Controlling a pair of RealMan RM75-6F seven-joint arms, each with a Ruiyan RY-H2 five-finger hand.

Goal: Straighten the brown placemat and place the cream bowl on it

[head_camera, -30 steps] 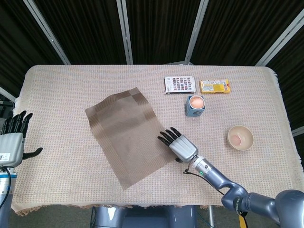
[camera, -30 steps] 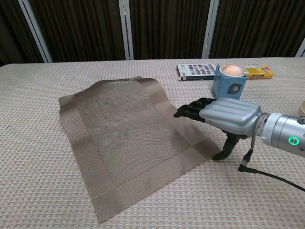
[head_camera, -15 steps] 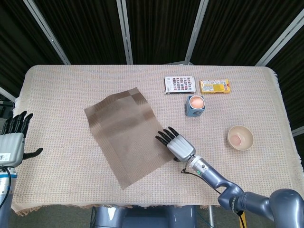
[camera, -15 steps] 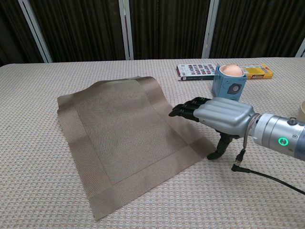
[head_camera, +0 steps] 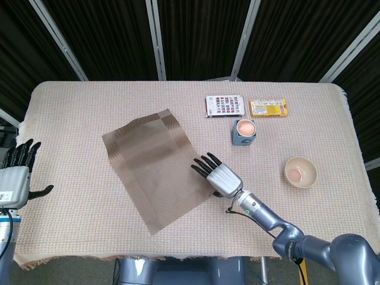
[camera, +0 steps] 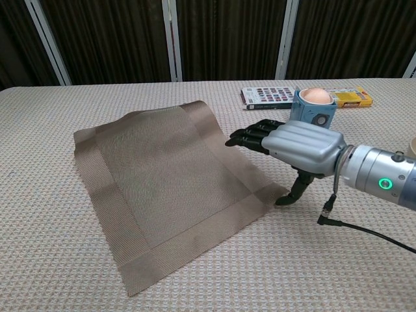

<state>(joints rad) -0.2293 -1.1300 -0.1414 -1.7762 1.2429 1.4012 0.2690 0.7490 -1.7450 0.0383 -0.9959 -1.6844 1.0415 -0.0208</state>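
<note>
The brown placemat [head_camera: 157, 167] [camera: 172, 192] lies skewed on the table, its long side running from upper left to lower right. My right hand [head_camera: 217, 175] [camera: 292, 144] is at its right edge with fingers stretched out flat over the border and the thumb touching the cloth beside the mat's near right corner. It holds nothing. The cream bowl [head_camera: 300, 172] sits upright to the right, apart from the mat; in the chest view only its edge [camera: 413, 148] shows. My left hand [head_camera: 16, 173] hangs off the table's left side, fingers apart, holding nothing.
A blue cup holding an egg [head_camera: 243, 132] [camera: 312, 110] stands just behind my right hand. Behind it lie a patterned card box [head_camera: 225, 105] and a yellow packet [head_camera: 268, 108]. The beige woven tablecloth [head_camera: 77, 119] covers the whole table.
My right hand has slid left and slightly away from me, pushing the placemat's right edge; the mat has shifted left and turned a little. The left hand and bowl have not moved.
</note>
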